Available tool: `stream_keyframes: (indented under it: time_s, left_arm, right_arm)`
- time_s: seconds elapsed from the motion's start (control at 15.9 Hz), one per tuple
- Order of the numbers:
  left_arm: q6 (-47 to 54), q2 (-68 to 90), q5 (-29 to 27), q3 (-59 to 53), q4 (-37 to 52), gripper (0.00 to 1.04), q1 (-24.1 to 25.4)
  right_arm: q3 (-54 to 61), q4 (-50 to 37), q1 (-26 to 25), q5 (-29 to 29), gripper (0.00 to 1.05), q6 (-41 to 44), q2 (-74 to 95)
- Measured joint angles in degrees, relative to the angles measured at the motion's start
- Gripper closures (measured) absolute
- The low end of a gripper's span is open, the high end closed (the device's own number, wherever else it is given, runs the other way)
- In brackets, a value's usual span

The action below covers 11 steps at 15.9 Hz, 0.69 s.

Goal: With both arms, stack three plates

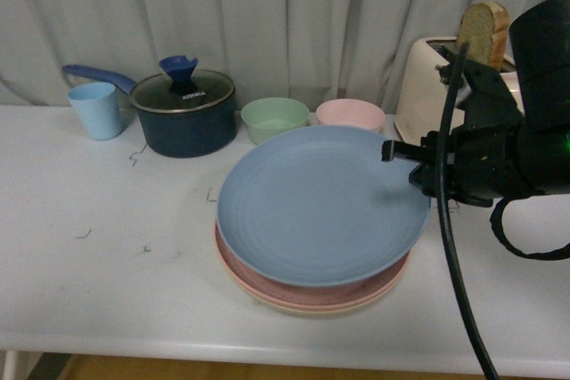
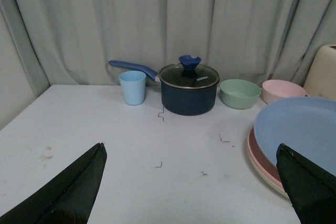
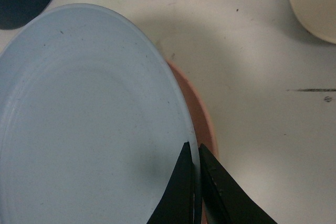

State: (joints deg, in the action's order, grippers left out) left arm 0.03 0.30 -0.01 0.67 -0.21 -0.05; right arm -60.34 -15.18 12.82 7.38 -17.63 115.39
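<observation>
The blue plate (image 1: pixel 321 202) hangs slightly tilted just above the pink plate (image 1: pixel 294 289), which lies on the beige plate (image 1: pixel 312 307) at the table's middle. My right gripper (image 1: pixel 392 150) is shut on the blue plate's right rim. The right wrist view shows that gripper (image 3: pixel 192 148) pinching the blue plate (image 3: pixel 89 119) at its edge, with the pink plate (image 3: pixel 197 108) peeking out below. My left gripper (image 2: pixel 190 145) stands open over bare table to the left of the stack. Neither of its fingers (image 2: pixel 307 182) is near the blue plate (image 2: pixel 304 129), pink plate (image 2: pixel 261 156) or beige plate (image 2: pixel 261 169).
Along the back stand a light-blue cup (image 1: pixel 96 109), a dark lidded pot (image 1: pixel 184 113) with a blue handle, a green bowl (image 1: pixel 274 118), a pink bowl (image 1: pixel 350 114) and a cream toaster (image 1: pixel 427 86) holding bread. A curtain hangs behind.
</observation>
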Motion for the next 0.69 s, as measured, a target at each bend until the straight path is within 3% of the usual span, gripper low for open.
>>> stream_keyframes:
  time_s: [0.57,0.63,0.69]
  left_arm:
    - [-0.02,0.00,0.02,0.00,0.02,0.07,0.00]
    - [0.00,0.00,0.02,0.00,0.00,0.07,0.00]
    - [0.00,0.00,0.02,0.00,0.00,0.07,0.00]
  right_arm:
    - [-1.68,1.03,1.33,-1.46,1.02,-1.97,3.52]
    - [-1.68,1.01,1.03,-1.40,0.98,-2.01,3.52]
    - [-1.66,0.96,0.96,-1.27,0.86,-2.21,3.50]
